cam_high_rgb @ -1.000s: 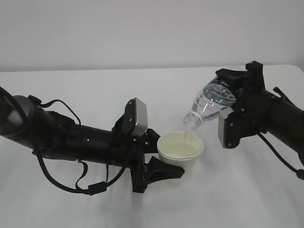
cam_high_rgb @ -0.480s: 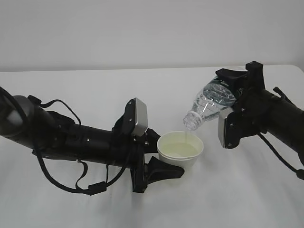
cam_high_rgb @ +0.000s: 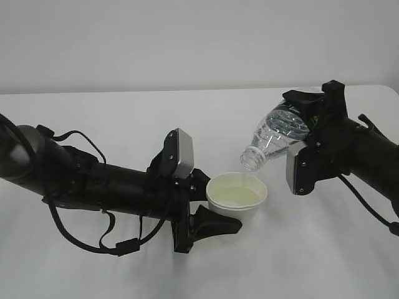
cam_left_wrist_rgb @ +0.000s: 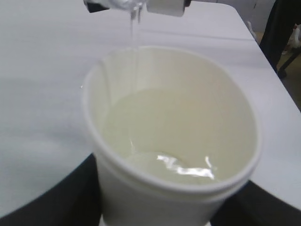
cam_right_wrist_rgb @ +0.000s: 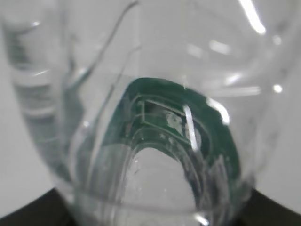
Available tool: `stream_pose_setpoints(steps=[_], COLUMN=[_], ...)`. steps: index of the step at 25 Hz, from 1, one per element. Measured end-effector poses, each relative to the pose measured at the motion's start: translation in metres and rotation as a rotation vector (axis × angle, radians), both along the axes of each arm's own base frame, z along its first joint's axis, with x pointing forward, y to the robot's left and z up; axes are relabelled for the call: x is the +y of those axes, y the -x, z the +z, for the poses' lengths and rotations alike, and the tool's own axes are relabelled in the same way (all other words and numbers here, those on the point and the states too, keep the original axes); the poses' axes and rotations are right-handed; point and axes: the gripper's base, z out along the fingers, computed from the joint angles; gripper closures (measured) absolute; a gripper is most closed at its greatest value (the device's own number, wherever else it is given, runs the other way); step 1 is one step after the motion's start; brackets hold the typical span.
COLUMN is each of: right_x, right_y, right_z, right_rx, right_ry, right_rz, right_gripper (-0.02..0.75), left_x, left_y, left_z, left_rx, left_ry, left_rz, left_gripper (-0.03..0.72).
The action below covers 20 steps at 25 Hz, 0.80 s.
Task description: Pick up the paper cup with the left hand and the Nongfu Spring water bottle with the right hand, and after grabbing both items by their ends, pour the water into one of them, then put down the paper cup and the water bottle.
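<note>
The white paper cup (cam_high_rgb: 237, 197) sits upright between the black fingers of my left gripper (cam_high_rgb: 219, 200), which is part open around its lower body. In the left wrist view the paper cup (cam_left_wrist_rgb: 155, 197) fills the frame and holds water (cam_left_wrist_rgb: 174, 136) to about two thirds. My right gripper (cam_high_rgb: 307, 118) is shut on the base end of the Nongfu Spring water bottle (cam_high_rgb: 277, 136), tilted mouth-down to the left above the cup. A thin stream of water (cam_left_wrist_rgb: 133, 47) falls from its mouth into the cup. The right wrist view shows only the clear bottle (cam_right_wrist_rgb: 155, 117) and its green label.
The white table (cam_high_rgb: 324, 249) extends around both arms, under a plain white wall. My left arm (cam_high_rgb: 93, 187) lies low across the left half. In the left wrist view the table edge and a dark object (cam_left_wrist_rgb: 282, 33) show at the upper right.
</note>
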Motion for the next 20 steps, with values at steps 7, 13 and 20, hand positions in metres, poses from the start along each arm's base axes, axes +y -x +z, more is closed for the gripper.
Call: stream_pose_setpoints(steps=[7, 13, 20], right_x=[0.0001, 0.0001, 0.0001], right_y=[0.0001, 0.0001, 0.0001], right_z=[0.0, 0.0, 0.0], right_rx=[-0.001, -0.004, -0.006], right_ry=[0.003, 0.008, 0.014], right_rz=[0.002, 0.002, 0.003], right_gripper=[0.342, 0.342, 0.342], left_x=[0.0, 0.0, 0.0], left_y=[0.0, 0.0, 0.0], left_z=[0.0, 0.0, 0.0], left_rx=[0.0, 0.0, 0.0], left_ry=[0.0, 0.0, -0.001], left_rz=[0.0, 0.0, 0.0], left_gripper=[0.257, 0.258, 0.258])
